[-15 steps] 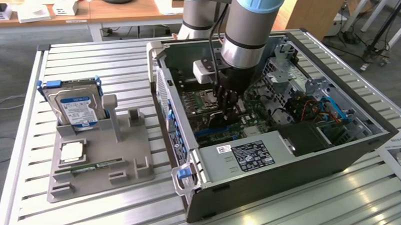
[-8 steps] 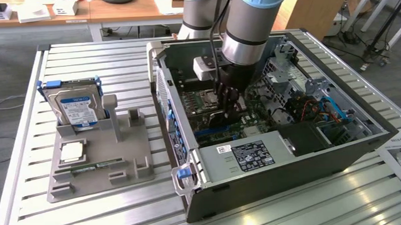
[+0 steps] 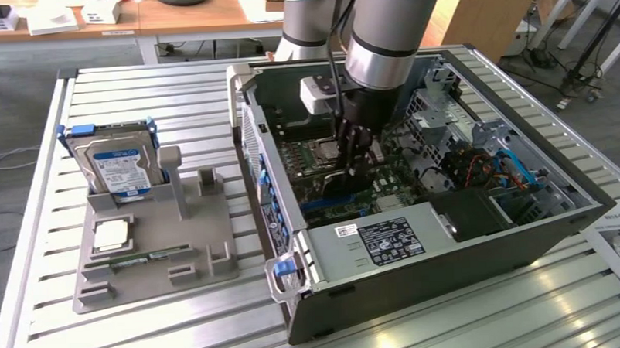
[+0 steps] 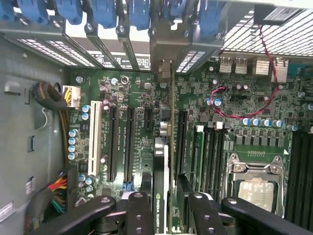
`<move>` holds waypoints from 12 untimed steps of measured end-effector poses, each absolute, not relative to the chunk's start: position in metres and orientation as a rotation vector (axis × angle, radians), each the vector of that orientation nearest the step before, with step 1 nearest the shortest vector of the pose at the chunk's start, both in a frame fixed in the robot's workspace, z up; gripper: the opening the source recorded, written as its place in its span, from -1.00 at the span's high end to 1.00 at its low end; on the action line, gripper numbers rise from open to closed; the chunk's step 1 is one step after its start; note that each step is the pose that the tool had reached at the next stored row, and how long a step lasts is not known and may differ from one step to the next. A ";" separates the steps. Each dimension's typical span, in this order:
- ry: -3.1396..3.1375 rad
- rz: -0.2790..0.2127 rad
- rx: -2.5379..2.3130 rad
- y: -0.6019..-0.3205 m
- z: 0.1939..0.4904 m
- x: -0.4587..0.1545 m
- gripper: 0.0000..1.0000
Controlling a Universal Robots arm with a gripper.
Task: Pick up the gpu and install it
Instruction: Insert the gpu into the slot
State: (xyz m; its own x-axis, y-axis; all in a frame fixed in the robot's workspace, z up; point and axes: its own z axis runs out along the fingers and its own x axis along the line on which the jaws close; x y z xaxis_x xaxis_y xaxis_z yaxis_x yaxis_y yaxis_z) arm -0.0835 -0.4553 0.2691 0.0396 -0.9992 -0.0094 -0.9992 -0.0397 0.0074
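In the exterior view, the gripper [image 3: 352, 155] reaches down into the open computer case [image 3: 448, 262], right of the gray tray [image 3: 158, 268] with the hard drive [image 3: 120, 170].

In the wrist view, its fingers [image 4: 139, 215] are part open around the gpu [image 4: 160, 193], which stands edge-on over the motherboard [image 4: 122, 142] slots with its bracket [image 4: 164, 56] at the case's slot wall.

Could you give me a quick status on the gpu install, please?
Claw part open around gpu. It stands on edge over the board, in line with its slots. Red wire off to one side, apart from it.
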 end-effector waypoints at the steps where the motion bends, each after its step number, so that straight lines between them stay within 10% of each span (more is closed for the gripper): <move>1: 2.176 0.019 -2.264 -0.455 0.271 -0.083 0.30; 12: 2.176 0.019 -2.264 -0.455 0.280 -0.083 0.30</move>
State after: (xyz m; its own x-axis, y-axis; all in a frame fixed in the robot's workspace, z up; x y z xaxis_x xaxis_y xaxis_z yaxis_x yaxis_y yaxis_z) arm -0.0835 -0.4554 0.2795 0.0396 -0.9992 -0.0100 -0.9992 -0.0397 0.0073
